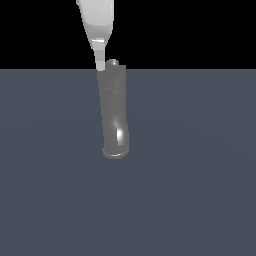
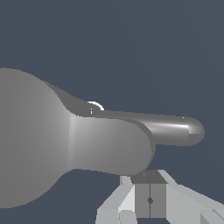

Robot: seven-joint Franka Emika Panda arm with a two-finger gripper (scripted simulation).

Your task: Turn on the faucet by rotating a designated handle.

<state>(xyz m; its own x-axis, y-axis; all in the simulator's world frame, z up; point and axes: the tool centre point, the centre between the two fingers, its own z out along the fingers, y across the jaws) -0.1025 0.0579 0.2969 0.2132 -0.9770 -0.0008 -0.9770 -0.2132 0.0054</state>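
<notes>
While the faucet (image 1: 114, 112) stands upright on the grey floor (image 1: 200, 175), gripper (image 1: 100, 64) touches its capped end; pads meet, closed on nothing

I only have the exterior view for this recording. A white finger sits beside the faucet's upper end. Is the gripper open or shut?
Observer: Shut. In the wrist view the gripper has its two dark pads pressed together, with nothing between them.
Operator: Where is the handle? I can't make it out.
Observer: The wrist view shows the handle as a thin glossy lever with a rounded tip. It juts sideways from the wider section of the faucet.
Operator: Are the pads on it?
Observer: No. They sit by the edge of that wider section, apart from the lever. I cannot tell whether they touch the body.
</notes>
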